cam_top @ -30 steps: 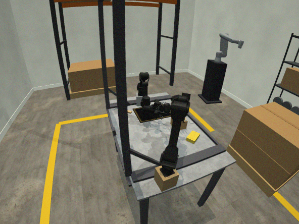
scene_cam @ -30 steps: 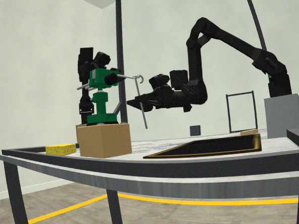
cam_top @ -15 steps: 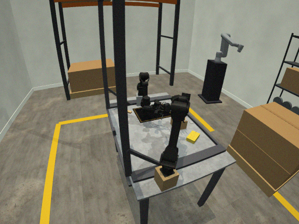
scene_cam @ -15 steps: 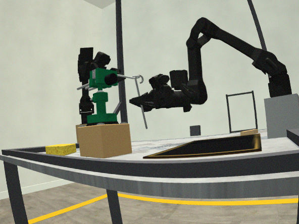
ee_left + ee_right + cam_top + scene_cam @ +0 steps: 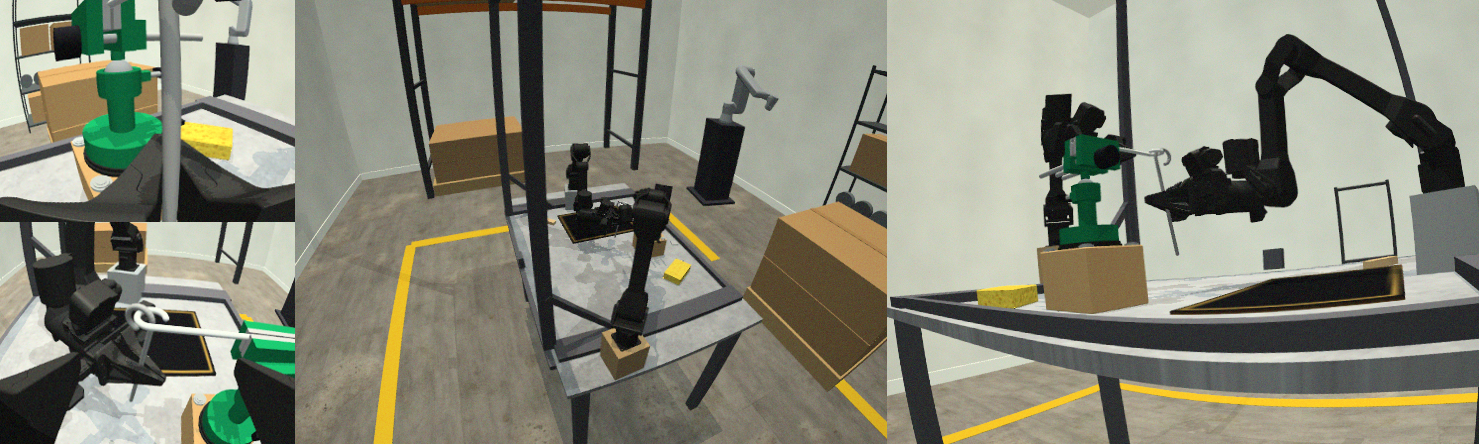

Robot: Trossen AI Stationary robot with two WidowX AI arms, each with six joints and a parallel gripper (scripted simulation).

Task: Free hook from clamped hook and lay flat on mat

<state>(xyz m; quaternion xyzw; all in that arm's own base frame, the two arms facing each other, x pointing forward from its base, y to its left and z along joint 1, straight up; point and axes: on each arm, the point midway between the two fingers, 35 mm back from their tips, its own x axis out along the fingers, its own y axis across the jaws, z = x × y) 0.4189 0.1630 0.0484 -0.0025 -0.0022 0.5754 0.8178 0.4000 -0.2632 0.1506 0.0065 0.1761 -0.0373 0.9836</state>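
A green vise [image 5: 1087,195] stands on a tan block [image 5: 1093,277] and clamps a grey hook [image 5: 1142,152] that points sideways. A second grey hook [image 5: 1167,211] hangs from the clamped hook's curled end, with its long shaft sloping down. My left gripper [image 5: 1157,200] is shut on this shaft at mid-length; the left wrist view shows the shaft [image 5: 170,128] between the fingers, with the vise [image 5: 119,115] behind it. My right gripper [image 5: 1087,120] is open behind the vise, and it holds nothing. The black mat [image 5: 1307,292] with a gold edge lies flat on the table.
A yellow sponge [image 5: 1007,295] lies beside the block near the table's edge. A small tan piece [image 5: 1379,262] lies at the mat's far corner. A grey pedestal [image 5: 1442,230] carries the left arm. Dark frame posts rise around the table.
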